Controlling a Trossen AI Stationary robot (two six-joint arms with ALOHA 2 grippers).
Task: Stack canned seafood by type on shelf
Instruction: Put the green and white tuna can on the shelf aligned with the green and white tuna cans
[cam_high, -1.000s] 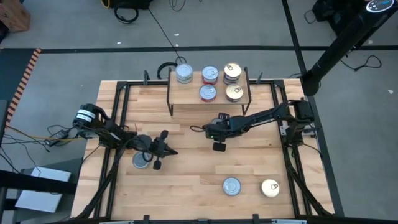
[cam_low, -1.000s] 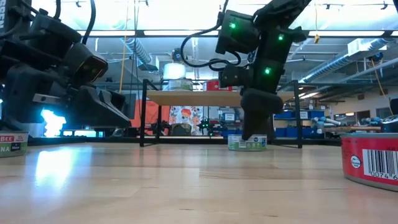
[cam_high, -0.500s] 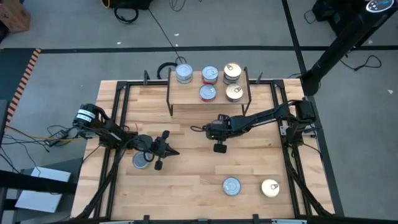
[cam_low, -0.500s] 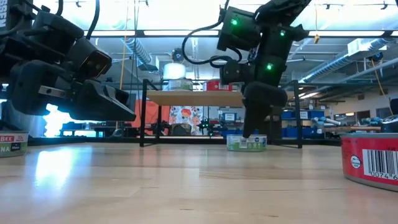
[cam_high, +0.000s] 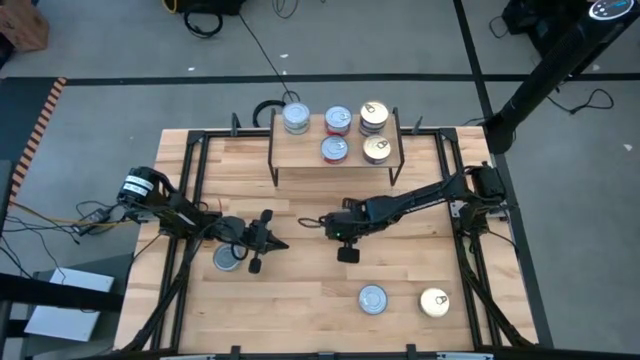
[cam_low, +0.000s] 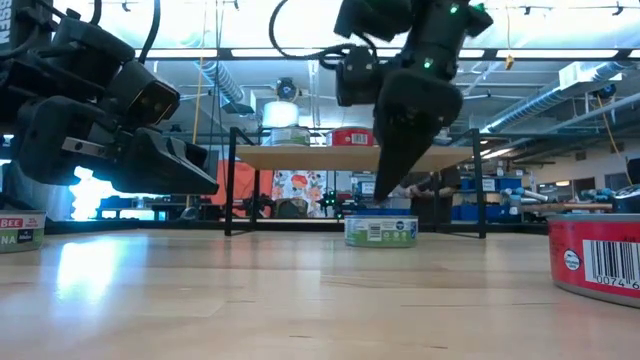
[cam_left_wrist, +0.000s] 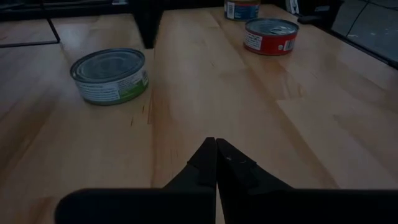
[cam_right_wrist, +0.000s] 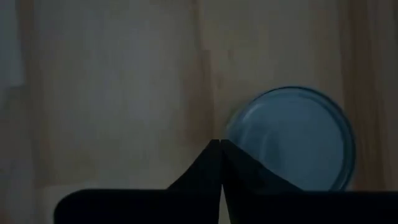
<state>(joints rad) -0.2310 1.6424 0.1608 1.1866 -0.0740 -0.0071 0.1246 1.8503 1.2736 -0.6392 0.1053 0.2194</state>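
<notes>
Five tins (cam_high: 338, 120) on the shelf (cam_high: 300, 150): one silver-blue, two red-labelled, two gold, the gold pair in one column at the right end. Three more in plain sight on the tabletop: one beside the left gripper (cam_left_wrist: 216, 142), which waits at the left side with fingers pressed together and nothing in them, and two near the front edge, silver-blue (cam_high: 372, 298) and gold (cam_high: 434, 302).

Change noted: right gripper (cam_low: 383, 190) has drawn back from the shelf toward mid-table, and its fingers, apart a second ago, now meet tip to tip. They hold nothing. The blue-topped tin (cam_right_wrist: 289, 140) it was over lies just beside the tips, flat on the wood. In the low view the tin has slid nearer the front.

Reading: the pinch looks to have closed past the tin, not round it. This one is not yet secured, so the fingers likely need reopening and re-centring before it goes to the shelf.
</notes>
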